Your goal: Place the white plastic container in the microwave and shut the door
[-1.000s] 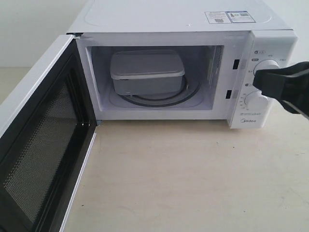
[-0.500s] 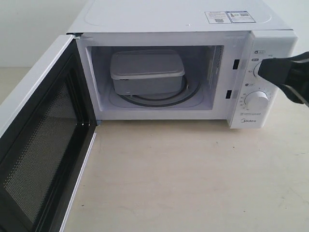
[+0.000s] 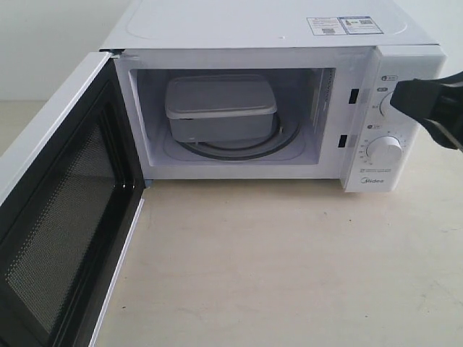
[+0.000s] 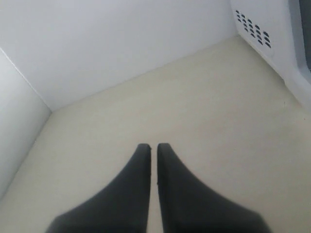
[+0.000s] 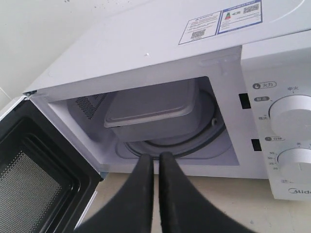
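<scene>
The white plastic container point(image 3: 220, 108) sits inside the microwave point(image 3: 275, 29) on the glass turntable point(image 3: 268, 147), lid on. The wrist view shows the container point(image 5: 153, 111) in the cavity too. The door point(image 3: 54, 217) stands wide open at the left, its black mesh inner face showing. My right gripper point(image 3: 398, 100) hangs shut and empty in front of the upper dial, at the right edge. In its own view the right gripper point(image 5: 156, 158) points at the cavity from outside. My left gripper point(image 4: 153, 147) is shut over bare table, out of the exterior view.
Beige tabletop point(image 3: 275, 260) stretches in front of the microwave. Two dials point(image 3: 383, 149) and a control panel sit on the microwave's right. The left wrist view shows a white wall corner point(image 4: 51, 109) and a vented microwave side point(image 4: 255, 31).
My right gripper has risen slightly, still in front of the upper dial. Container and door have not moved.
</scene>
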Robot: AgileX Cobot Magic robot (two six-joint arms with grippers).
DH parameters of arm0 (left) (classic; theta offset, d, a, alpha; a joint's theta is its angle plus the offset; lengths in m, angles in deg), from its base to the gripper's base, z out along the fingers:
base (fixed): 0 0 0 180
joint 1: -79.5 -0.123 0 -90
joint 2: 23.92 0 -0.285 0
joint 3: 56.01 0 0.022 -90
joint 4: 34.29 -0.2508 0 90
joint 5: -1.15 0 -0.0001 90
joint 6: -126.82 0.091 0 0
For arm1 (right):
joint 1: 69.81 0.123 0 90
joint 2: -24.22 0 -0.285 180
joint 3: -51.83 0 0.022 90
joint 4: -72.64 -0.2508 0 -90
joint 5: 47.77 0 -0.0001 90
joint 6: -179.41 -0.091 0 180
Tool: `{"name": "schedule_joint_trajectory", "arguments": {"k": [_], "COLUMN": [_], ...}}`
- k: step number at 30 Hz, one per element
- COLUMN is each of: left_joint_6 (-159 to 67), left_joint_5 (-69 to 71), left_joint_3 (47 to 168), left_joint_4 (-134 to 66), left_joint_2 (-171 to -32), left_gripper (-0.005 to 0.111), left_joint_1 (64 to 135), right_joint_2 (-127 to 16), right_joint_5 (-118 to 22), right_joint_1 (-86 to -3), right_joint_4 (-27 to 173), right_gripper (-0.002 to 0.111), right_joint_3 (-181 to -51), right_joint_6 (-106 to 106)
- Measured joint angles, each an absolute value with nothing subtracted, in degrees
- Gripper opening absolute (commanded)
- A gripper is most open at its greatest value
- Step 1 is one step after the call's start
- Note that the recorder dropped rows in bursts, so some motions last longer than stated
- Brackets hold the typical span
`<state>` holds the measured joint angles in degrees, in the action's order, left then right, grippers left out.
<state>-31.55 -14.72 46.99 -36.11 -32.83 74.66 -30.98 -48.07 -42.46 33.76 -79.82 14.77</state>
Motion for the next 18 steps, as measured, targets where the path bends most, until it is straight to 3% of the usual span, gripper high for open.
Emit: {"name": "schedule_joint_trajectory", "arguments": {"k": [6, 18], "left_joint_6": [-25.35, -22.89], "left_joint_5": [-13.17, 21.24], "left_joint_3": [46.99, 46.99], "left_joint_4": [-37.83, -41.09], "left_joint_2": [-32.83, -32.83], "left_gripper": [0.004, 0.004], "left_joint_1": [74.66, 74.66], "right_joint_2": [-30.98, -30.98], "right_joint_5": [-47.77, -46.2], "right_joint_1": [-42.46, -42.46], "right_joint_4": [33.76, 33.76], "right_gripper": [0.0, 0.0], "right_joint_3": [-79.82, -79.82], "right_joint_6": [15.66, 16.28]}}
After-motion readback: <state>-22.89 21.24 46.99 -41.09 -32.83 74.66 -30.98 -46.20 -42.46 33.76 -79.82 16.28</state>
